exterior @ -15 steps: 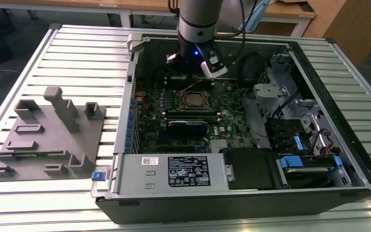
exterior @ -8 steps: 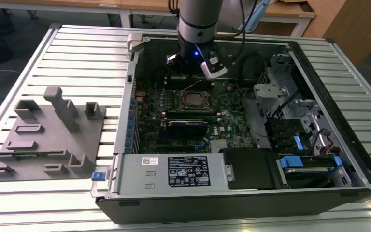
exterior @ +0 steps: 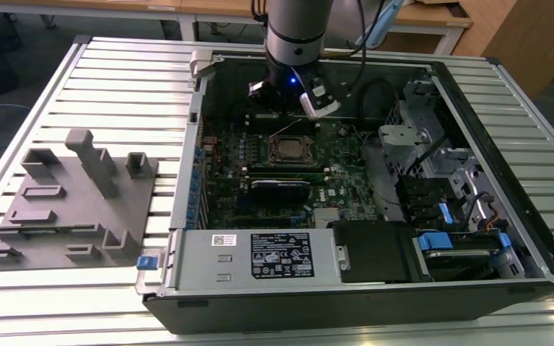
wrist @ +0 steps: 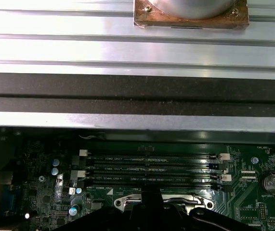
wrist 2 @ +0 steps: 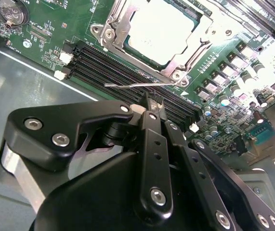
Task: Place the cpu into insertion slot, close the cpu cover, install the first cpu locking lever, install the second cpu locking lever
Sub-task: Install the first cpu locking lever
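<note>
The cpu point(wrist 2: 163, 31), a pale silver square, lies in the insertion slot point(exterior: 291, 149) on the green motherboard. The cpu cover point(wrist 2: 112, 21), a silvery frame, lies flat down around it. A thin wire locking lever point(wrist 2: 127, 85) stands off along the socket's edge, above the black memory slots. In the second wrist view my gripper point(wrist 2: 154, 102) has its two black fingers pressed together, tips just short of that lever; I cannot tell if they touch it. In the exterior view the gripper point(exterior: 282, 108) hangs inside the open case, just behind the socket.
Long black memory slots point(wrist 2: 123, 72) run beside the socket. A labelled grey power-supply box point(exterior: 257, 256) fills the case's near side, with drive cages point(exterior: 450, 187) at the exterior view's right. A grey fixture block point(exterior: 70, 209) stands on the slatted table at the left.
</note>
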Controlling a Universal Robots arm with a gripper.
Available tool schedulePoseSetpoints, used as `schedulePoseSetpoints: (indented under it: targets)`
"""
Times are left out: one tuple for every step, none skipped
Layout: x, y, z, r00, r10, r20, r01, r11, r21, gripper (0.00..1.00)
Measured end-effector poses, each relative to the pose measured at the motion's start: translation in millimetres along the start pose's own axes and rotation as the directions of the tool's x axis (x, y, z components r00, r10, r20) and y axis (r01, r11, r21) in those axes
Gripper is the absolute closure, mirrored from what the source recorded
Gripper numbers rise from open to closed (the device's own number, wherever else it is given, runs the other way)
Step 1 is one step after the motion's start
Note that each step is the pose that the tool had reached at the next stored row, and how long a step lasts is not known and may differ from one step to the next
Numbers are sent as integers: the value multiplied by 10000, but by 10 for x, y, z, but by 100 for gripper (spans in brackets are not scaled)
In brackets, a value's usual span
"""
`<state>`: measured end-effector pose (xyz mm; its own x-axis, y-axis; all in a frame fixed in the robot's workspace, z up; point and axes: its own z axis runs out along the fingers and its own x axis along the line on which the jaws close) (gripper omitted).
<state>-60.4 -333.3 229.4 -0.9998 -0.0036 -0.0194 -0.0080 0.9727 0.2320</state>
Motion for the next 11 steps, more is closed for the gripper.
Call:
schedulePoseSetpoints:
  targets:
    - [0,0,0,10000,0,0,0,10000,0,89]
    - [0,0,0,10000,0,0,0,10000,0,89]
    - [0,-1,5,10000,0,0,0,10000,0,89]
    - [0,-1,5,10000,0,0,0,10000,0,89]
    - [0,-5,19,10000,0,0,0,10000,0,89]
    - [1,-8,33,10000,0,0,0,10000,0,89]
    - [1,-8,33,10000,0,0,0,10000,0,89]
    - [1,-8,33,10000,0,-1,0,10000,0,89]
    - [1,-8,34,10000,0,0,0,10000,0,89]
    - [1,-8,34,10000,0,0,0,10000,0,89]
    - [1,-8,34,10000,0,0,0,10000,1,89]
